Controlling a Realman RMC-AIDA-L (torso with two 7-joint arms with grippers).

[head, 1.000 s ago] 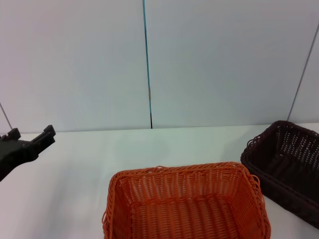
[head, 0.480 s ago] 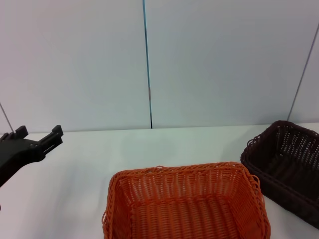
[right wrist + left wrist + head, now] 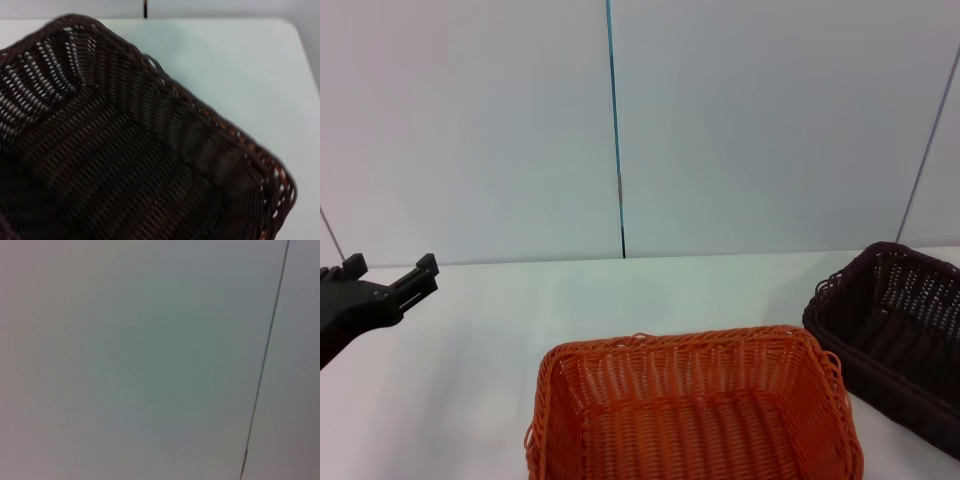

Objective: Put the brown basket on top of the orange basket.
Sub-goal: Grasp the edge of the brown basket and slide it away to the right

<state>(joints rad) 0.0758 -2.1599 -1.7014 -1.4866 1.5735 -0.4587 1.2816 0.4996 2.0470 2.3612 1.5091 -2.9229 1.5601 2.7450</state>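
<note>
Head view: the woven orange basket (image 3: 692, 410) sits front and centre on the white table (image 3: 620, 290), the dark wicker brown basket (image 3: 890, 335) apart at its right. The left gripper (image 3: 382, 275) hovers far left, fingers parted, empty. Left wrist view: only wall. Right wrist view: brown basket's (image 3: 115, 145) open-weave interior and braided rim, seen close

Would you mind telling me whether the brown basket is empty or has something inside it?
Empty, as far as shown. The right wrist view looks into the brown basket and shows only bare weave; the head view shows nothing inside either, though one end is cut off.
</note>
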